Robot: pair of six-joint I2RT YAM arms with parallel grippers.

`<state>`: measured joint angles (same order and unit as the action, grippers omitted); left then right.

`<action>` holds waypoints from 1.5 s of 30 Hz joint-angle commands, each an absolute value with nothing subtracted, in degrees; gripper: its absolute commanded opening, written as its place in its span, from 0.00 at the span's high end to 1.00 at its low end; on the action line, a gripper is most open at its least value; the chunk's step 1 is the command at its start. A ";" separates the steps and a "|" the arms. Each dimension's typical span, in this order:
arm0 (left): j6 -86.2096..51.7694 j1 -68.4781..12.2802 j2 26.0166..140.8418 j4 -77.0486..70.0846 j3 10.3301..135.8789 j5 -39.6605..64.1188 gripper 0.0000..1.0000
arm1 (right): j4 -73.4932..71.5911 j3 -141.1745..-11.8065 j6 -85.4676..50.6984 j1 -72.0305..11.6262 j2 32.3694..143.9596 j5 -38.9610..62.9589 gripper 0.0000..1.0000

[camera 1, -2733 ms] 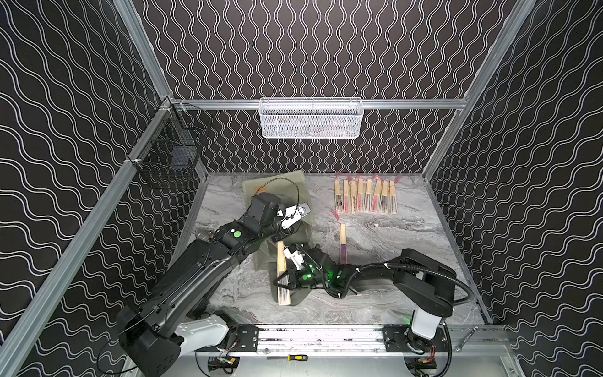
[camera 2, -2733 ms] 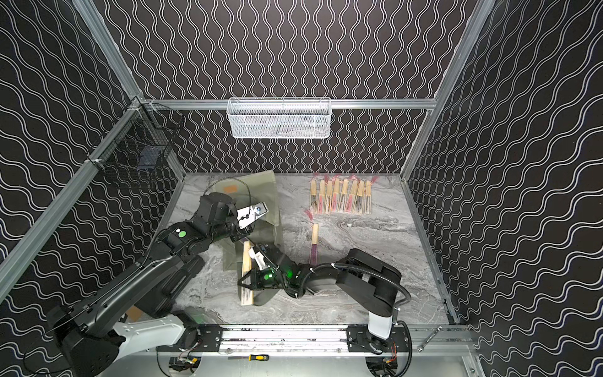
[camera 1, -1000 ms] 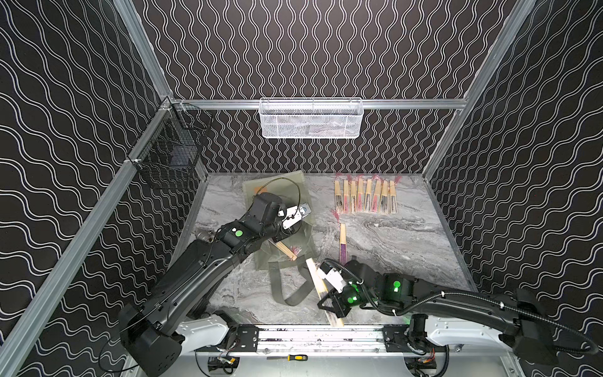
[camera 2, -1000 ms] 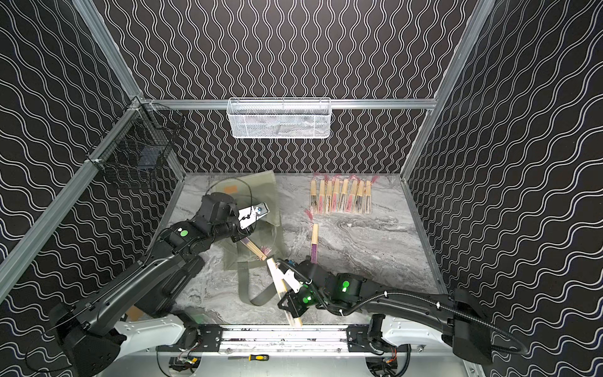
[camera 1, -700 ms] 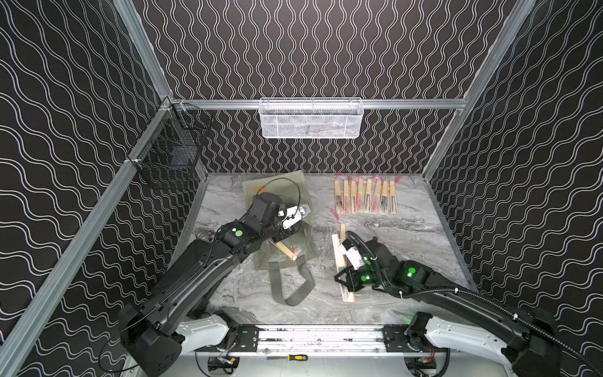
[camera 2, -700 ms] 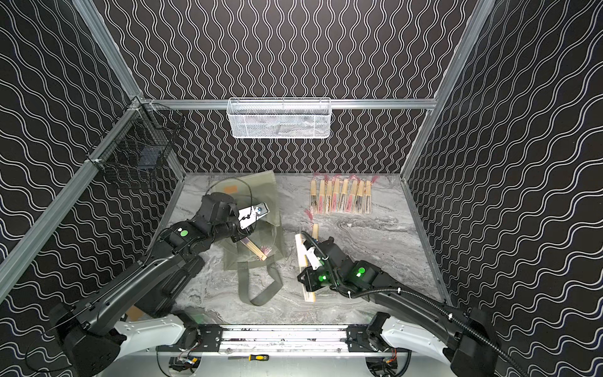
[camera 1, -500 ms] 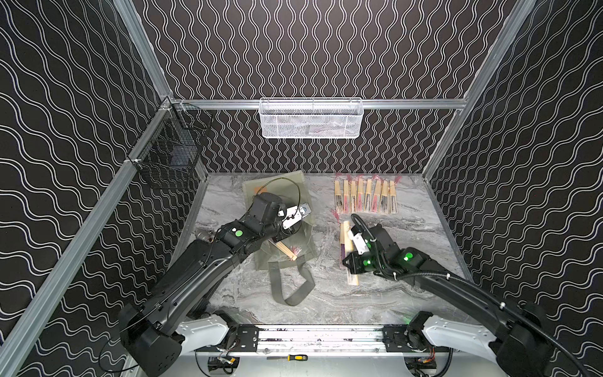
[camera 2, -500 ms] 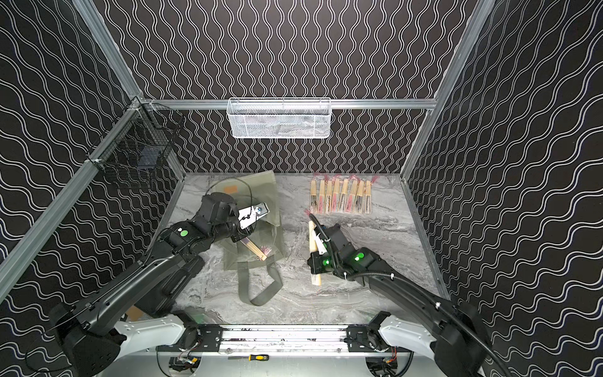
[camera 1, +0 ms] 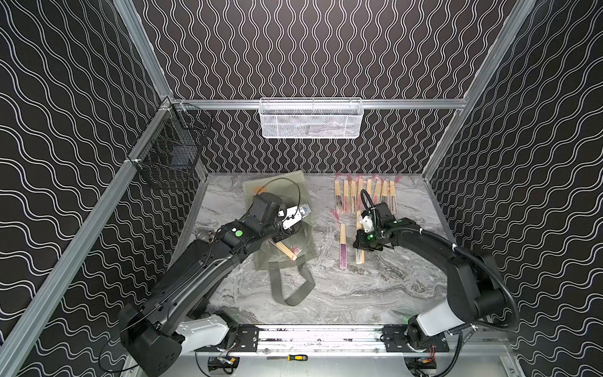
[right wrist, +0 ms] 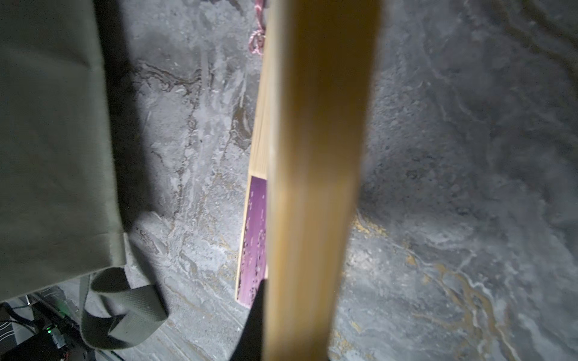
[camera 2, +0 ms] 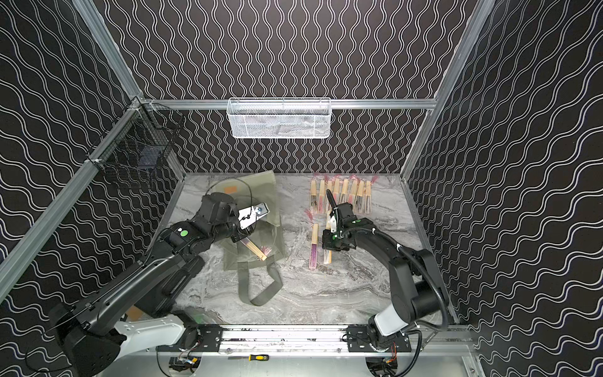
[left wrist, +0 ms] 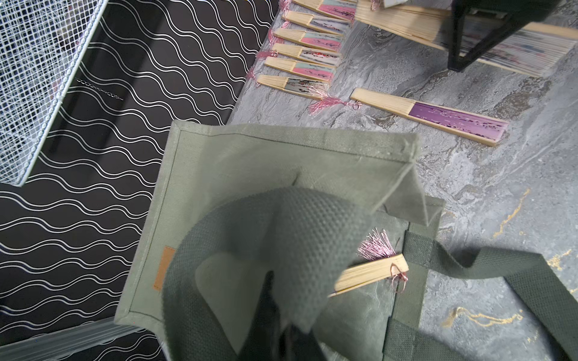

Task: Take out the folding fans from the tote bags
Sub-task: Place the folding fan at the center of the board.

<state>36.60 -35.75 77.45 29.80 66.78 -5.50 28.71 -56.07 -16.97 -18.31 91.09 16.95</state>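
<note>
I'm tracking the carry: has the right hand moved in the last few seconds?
Yes. The right hand, shut on a fan, went rightward from the mouth of the tote bag to beyond the purple fan.

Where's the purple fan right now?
In both top views the purple fan lies flat on the table between the tote bag and the held fan in the right gripper, in front of the back row of fans.

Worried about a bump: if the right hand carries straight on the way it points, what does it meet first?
Probably the marble table, right beside the purple fan; the held fan in the right hand would touch down first. Depth is unclear.
</note>
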 commanded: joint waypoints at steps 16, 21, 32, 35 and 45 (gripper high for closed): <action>37.23 -35.67 77.96 28.05 66.89 -5.10 1.00 | 25.84 -58.62 -13.54 -16.26 101.37 25.66 0.94; 37.19 -35.67 77.87 28.09 66.93 -5.01 1.00 | 26.15 -59.33 -13.35 -16.30 102.39 25.72 0.93; 37.18 -35.61 77.52 28.04 66.89 -4.66 1.00 | 27.06 -60.74 -13.12 -16.28 103.49 25.81 0.93; 37.22 -35.68 77.45 27.98 66.80 -4.74 1.00 | 26.98 -60.81 -13.01 -16.30 103.70 26.10 0.93; 37.21 -35.61 77.87 28.06 66.89 -4.75 1.00 | 26.54 -60.59 -12.49 -16.27 104.68 27.33 0.92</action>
